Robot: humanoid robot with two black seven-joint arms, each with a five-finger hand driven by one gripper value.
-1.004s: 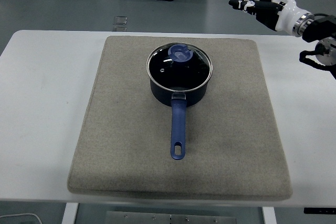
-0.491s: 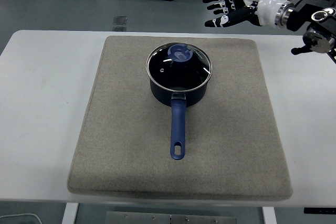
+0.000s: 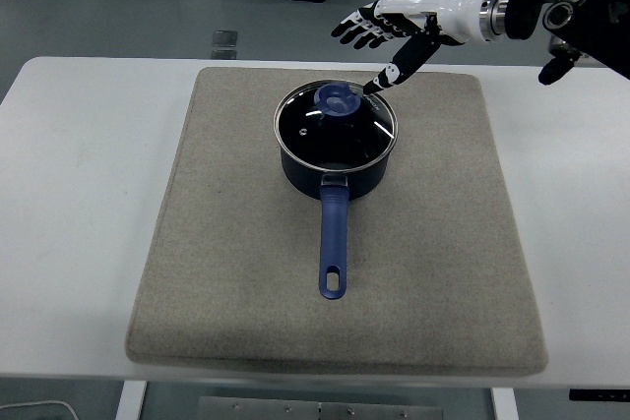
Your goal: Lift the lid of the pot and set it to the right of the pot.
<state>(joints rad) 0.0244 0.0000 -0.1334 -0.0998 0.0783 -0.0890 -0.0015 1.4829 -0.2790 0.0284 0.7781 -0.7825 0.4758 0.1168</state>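
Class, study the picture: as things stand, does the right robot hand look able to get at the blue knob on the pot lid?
Probably yes: the right robot hand hovers open just beyond the knob, and nothing stands between them.

A white rectangular table [image 3: 79,204] is carrying a large grey felt mat [image 3: 443,243], which is lying flat across its middle, below and toward the near side of the robot's right hand [image 3: 394,27]. A dark blue saucepan with a long blue handle [image 3: 335,159] is sitting on the mat, just below that hand.
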